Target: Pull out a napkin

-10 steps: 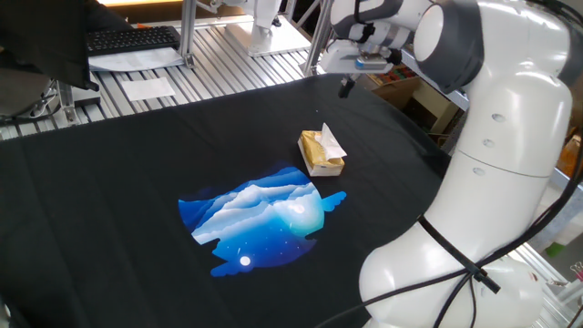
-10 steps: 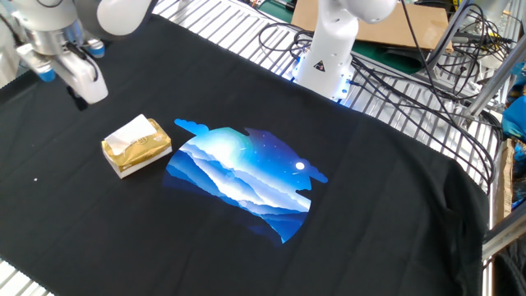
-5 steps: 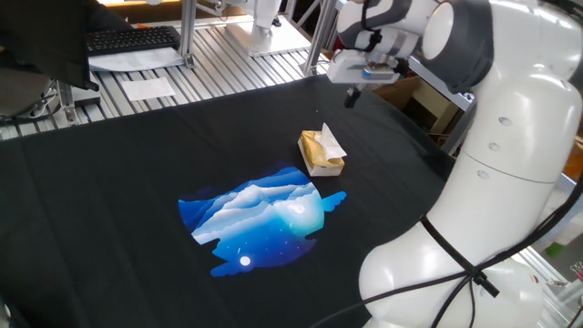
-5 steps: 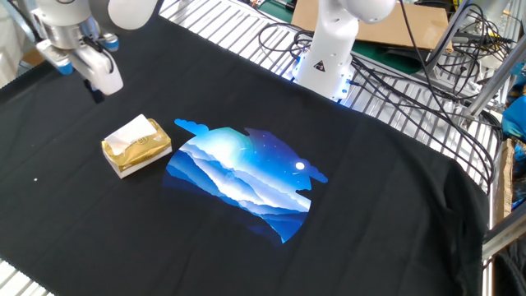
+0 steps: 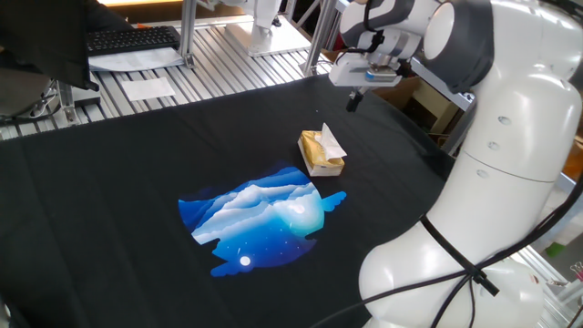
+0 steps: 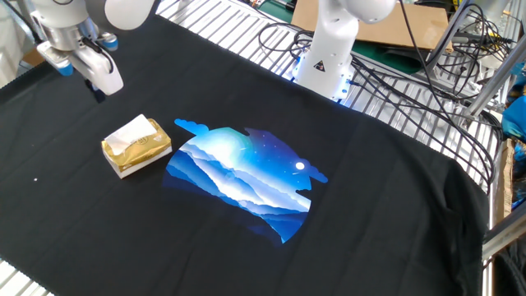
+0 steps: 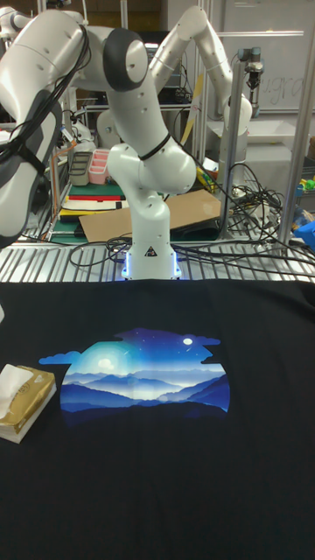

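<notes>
Nothing pulled yet: the napkin [image 5: 330, 139] sits in its tissue box [image 5: 321, 155], frame centre; the claw [image 5: 354, 98] hovers apart, shut and empty.

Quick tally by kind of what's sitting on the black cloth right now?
Tissue box: 1
Napkin sticking out of the box top: 1
Blue mountain print on the cloth: 1
Total: 3

Two fixed views face the black cloth [image 5: 137, 210] oppositely; the tall view faces it frontally.
</notes>
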Controlling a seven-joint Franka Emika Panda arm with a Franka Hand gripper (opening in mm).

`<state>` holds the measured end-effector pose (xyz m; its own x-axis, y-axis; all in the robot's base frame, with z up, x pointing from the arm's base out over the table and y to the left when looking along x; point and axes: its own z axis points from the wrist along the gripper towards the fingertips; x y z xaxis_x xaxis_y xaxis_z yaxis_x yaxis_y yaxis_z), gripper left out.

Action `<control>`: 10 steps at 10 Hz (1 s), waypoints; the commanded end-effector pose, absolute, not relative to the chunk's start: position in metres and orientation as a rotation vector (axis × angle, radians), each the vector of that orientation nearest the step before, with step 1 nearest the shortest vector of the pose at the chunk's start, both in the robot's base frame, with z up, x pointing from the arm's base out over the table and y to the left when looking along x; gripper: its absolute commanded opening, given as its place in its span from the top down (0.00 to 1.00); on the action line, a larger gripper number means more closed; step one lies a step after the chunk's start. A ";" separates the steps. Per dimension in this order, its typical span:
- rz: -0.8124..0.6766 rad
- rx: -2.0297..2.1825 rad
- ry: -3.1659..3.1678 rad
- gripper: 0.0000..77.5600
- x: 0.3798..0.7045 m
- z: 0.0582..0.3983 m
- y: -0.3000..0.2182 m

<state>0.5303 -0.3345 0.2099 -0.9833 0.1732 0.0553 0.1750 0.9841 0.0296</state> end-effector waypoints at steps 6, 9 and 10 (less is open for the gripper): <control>-0.051 -0.271 -3.086 1.00 0.512 0.196 -0.332; -0.050 -0.232 -3.077 1.00 0.507 0.185 -0.339; -0.051 -0.216 -3.078 1.00 0.507 0.183 -0.343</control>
<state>0.5112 -0.3319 0.1915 -0.9838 0.1707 0.0538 0.1724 0.9846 0.0282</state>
